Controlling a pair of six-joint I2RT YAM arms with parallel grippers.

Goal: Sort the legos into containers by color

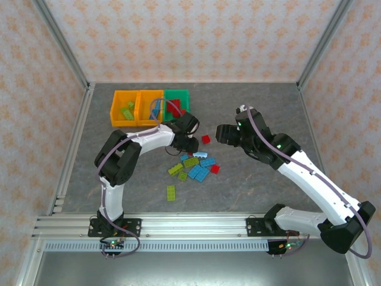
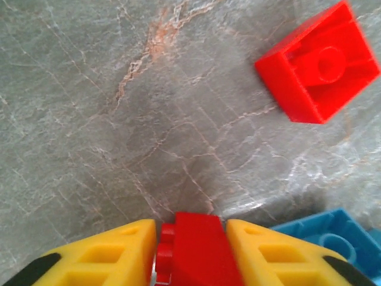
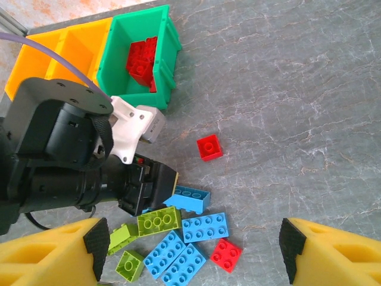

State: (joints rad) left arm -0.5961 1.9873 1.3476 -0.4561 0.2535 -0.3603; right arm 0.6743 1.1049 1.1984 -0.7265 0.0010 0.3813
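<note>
Legos (image 1: 199, 173): most lie in a loose pile mid-table, between our two grippers. Nearest the arm bases, one green lego (image 1: 171, 192) lies alone, near-left of the pile. The pile is blue, green and red pieces flat on the table (image 1: 256, 196). From the right wrist we count four blue, three green and one red at the near-right edge.

Left gripper (image 2: 191, 232) is at the pile's far-left edge, clamped on a red lego (image 2: 195, 259) pinched between its yellow fingers (image 2: 113, 253). We can't tell if that piece is off the table. A blue lego (image 2: 333, 238) lies just right of the fingers. A red square (image 1: 205, 139) lies by itself just past the pile, touching nothing.

Right gripper (image 3: 191, 238) hovers right of that square, jaws spread wide, gripping nothing.

Bins (image 1: 128, 124) stand in a joined row at far left: two yellow, then a green bin (image 3: 128, 94) at the right end. The green bin holds red pieces (image 3: 143, 59). The leftmost yellow bin (image 1: 115, 110) holds green ones. The middle bin holds blue ones.
</note>
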